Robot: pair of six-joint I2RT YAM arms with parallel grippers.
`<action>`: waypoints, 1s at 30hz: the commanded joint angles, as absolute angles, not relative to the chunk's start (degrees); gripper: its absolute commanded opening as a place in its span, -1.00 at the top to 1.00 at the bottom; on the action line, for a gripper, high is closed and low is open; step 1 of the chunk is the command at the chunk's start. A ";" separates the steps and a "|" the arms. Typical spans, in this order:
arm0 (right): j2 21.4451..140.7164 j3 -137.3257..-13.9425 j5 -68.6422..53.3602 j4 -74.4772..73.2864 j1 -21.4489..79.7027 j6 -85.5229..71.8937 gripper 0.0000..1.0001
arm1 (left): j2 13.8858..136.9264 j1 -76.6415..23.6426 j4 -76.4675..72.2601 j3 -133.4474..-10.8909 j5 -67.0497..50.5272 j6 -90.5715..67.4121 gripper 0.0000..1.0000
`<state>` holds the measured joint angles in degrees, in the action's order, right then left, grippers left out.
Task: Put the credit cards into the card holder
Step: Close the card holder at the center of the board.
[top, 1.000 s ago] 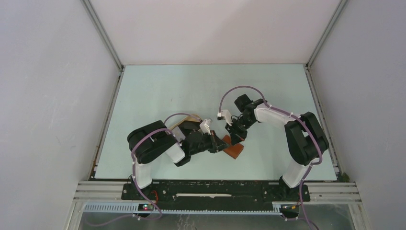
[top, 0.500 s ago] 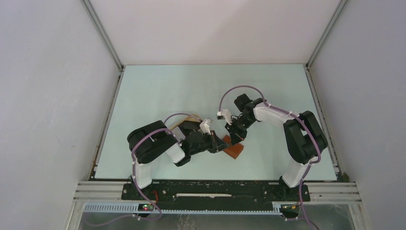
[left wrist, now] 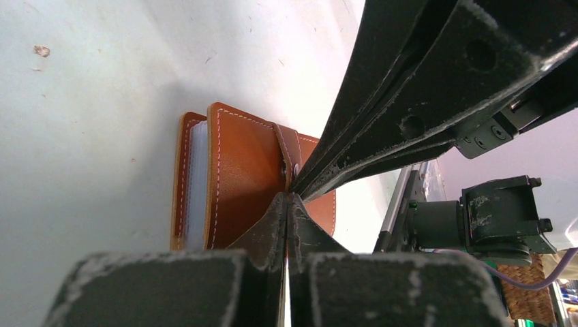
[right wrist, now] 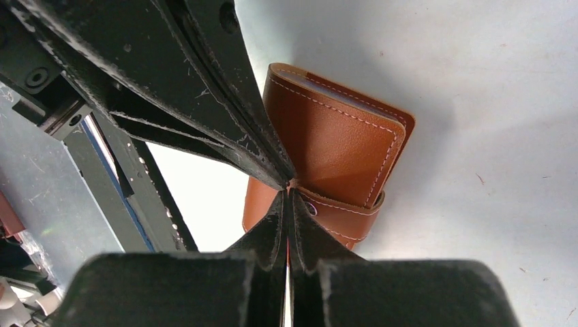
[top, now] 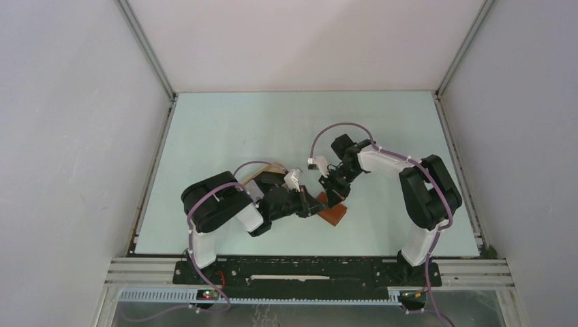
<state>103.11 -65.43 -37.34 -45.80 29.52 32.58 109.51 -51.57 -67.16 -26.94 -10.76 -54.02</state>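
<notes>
**Both grippers clenched at the card holder's strap**

Card holder (top: pixel 332 216) flat on the pale table (top: pixel 272 129), a little right of the middle and toward the near edge. Reddish-brown leather with pale stitching, folded shut. Strap (right wrist: pixel 341 208) wrapped across the outer cover, with the snap stud (right wrist: pixel 311 209) on it. Pale edges showing between the covers in the left wrist view; cards or sleeves, cannot tell which. No loose credit cards clearly made out anywhere in the three views.

Left gripper (top: pixel 318 203) reaching in from the left, low over the table. Fingers pressed tight together with no gap between them, tips right at the strap beside the stud. Right gripper (top: pixel 334 198) coming down from the far right, likewise clenched, tips meeting the left gripper's tips at the same spot on the strap. Whether either pair has nipped a bit of leather, or only touches it, cannot be told from the wrist views.

Left arm (top: pixel 218 204) folded low on the near left of the table, with the right arm (top: pixel 422 191) arched over the near right and its forearm stretched toward the middle. Purple cables looped along both. Bare table surface on the far side, with pale walls on three sides.
</notes>
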 commanded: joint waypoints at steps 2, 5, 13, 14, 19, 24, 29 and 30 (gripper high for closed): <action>104.59 -66.75 -36.76 -44.61 29.82 31.51 1.00 | 110.80 -51.07 -65.13 -25.89 -9.32 -52.73 1.00; 104.22 -67.19 -38.82 -45.87 29.56 32.70 0.87 | 110.59 -51.06 -65.13 -25.76 -9.19 -52.73 1.00; 99.97 -67.78 -48.63 -49.96 27.86 37.89 0.31 | 110.59 -51.07 -65.04 -25.75 -9.22 -52.82 1.00; 99.33 -67.80 -49.38 -50.41 27.66 38.65 0.31 | 110.60 -51.09 -65.04 -25.89 -9.16 -52.90 1.00; 96.77 -67.74 -50.18 -51.33 26.63 40.36 0.32 | 110.77 -51.09 -65.04 -25.95 -9.07 -53.09 1.00; 95.27 -66.74 -47.50 -48.69 26.24 39.45 0.39 | 110.61 -51.07 -64.78 -25.99 -9.19 -53.17 1.00; 91.88 -62.10 -36.81 -40.64 28.71 38.83 0.32 | 110.95 -51.06 -64.64 -26.20 -9.20 -53.49 1.00; 90.99 -60.88 -34.57 -38.83 29.58 38.72 0.27 | 110.95 -51.06 -64.64 -26.19 -9.09 -53.60 1.00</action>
<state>95.94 -64.20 -43.16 -45.87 27.16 38.57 109.51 -51.57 -67.20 -26.94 -10.72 -54.04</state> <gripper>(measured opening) 0.334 0.005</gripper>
